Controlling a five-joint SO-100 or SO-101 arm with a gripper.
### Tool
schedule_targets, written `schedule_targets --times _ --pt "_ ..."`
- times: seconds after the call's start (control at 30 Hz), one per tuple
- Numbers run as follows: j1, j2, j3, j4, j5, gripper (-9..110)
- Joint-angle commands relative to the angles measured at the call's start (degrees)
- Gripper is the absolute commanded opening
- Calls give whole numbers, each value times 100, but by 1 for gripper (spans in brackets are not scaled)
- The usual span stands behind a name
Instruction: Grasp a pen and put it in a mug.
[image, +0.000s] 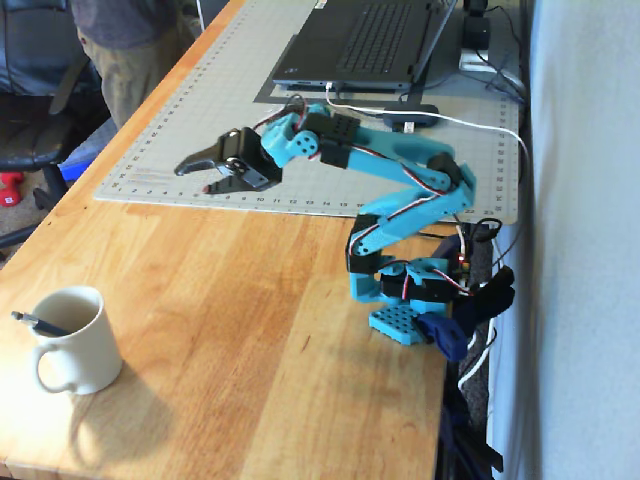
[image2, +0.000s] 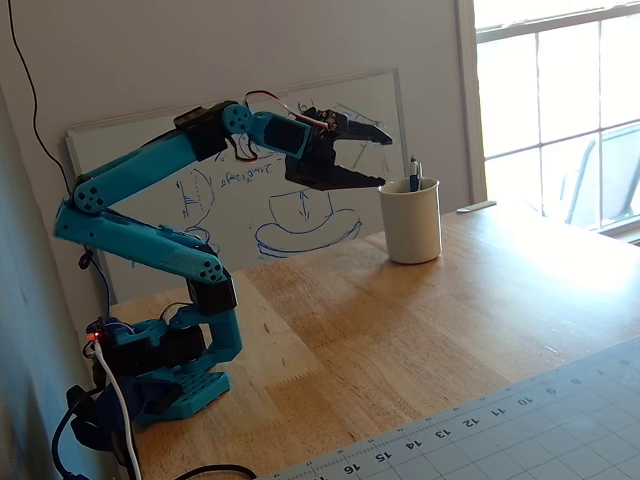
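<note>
In a fixed view, going from the left edge, the mug (image: 72, 340) stands on the wooden table (image: 260, 330) with its loop handle turned to the left, and the pen (image: 38, 324) leans inside it, its upper end poking out over the rim away from the arm. So the pen is already where the task wants it. Further right, the gripper (image: 197, 176) hangs in the air well apart from the mug, jaws parted to a moderate gap and holding nothing. Behind the gripper lies a cutting mat (image: 300, 130), with a laptop (image: 370, 45) past it.

In the other fixed view the gripper (image2: 384, 160) reads as level with the mug's rim, the mug (image2: 411, 222) ahead of its tips, the pen (image2: 414, 168) standing up out of the opening; how much gap separates tips from rim cannot be judged from this angle alone.

The step in hand looks like the retreat after release. To do it well, I would keep the jaws open, pull the arm back along its own line rather than sweeping sideways, and stay above rim height so neither finger clips the protruding pen or nudges the mug. Folding toward the base (image: 400, 322) should finish it.
</note>
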Motion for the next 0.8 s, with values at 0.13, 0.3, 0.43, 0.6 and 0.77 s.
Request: schedule_targets --times 0.13,0.3,0.43,0.6,0.77 --pt "308 1529 1468 580 70 15" --pt "308 2531 2048 1204 70 6" --pt "316 3032 2382 1723 70 2" --pt "281 3577 2821 2391 70 1" --pt "308 4113 3050 2918 70 1"
